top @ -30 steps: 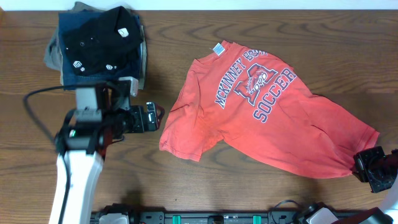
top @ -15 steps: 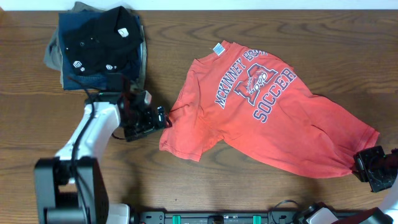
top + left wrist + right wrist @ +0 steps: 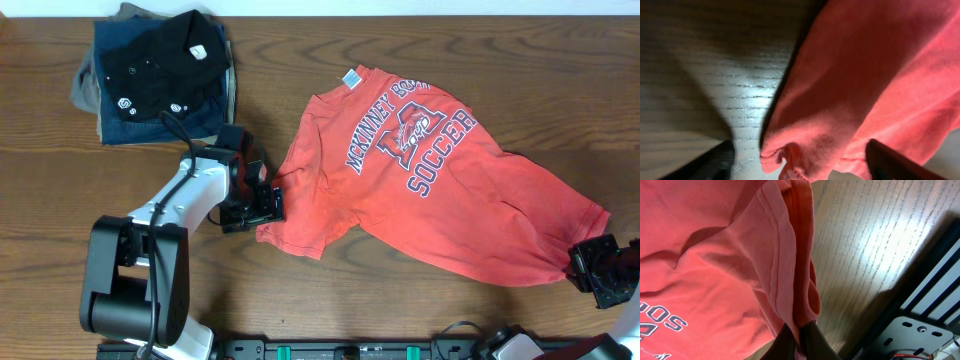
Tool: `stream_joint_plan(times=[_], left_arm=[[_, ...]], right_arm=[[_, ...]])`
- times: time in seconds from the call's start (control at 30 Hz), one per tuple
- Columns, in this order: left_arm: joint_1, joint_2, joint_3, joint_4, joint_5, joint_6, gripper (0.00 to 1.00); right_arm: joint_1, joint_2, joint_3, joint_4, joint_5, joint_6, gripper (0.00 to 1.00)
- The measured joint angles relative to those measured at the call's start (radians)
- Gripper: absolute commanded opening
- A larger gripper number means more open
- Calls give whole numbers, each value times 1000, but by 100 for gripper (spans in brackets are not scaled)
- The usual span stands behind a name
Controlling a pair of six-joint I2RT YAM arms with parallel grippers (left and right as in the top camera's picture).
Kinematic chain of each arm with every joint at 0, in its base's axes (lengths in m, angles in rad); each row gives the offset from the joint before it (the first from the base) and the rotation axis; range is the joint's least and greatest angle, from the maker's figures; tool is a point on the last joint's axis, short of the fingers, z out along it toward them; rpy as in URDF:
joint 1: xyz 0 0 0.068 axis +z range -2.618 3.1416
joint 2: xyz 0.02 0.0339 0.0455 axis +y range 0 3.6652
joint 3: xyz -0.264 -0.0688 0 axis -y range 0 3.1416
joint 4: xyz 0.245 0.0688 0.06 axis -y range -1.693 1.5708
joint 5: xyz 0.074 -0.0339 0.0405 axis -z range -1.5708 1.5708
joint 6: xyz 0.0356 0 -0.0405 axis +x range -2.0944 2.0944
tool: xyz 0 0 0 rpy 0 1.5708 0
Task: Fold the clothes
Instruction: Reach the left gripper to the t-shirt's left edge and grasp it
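One second on, left tool has reached the T-shirt edge.

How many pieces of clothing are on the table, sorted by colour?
Orange T-shirt: 1
Black shirt: 1
Blue garment: 1
Khaki garment: 1
Total: 4 that show; the pile may hide more.

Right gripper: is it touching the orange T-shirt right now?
Touching. The right wrist view shows the right gripper shut on the T-shirt, with the folded hem running down into its closed jaws. The overhead view agrees, with the gripper at the shirt's corner.
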Motion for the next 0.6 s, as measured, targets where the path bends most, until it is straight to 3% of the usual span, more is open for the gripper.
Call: stream_joint_plan(times=[0.47,0.6], left_arm=[[-4,0,0,19,-51,-50,72],[-7,0,-1,19,-54,-60,63]], right_arm=[[0,0,0,-4,0,0,6],[0,0,0,-5,0,0,6]])
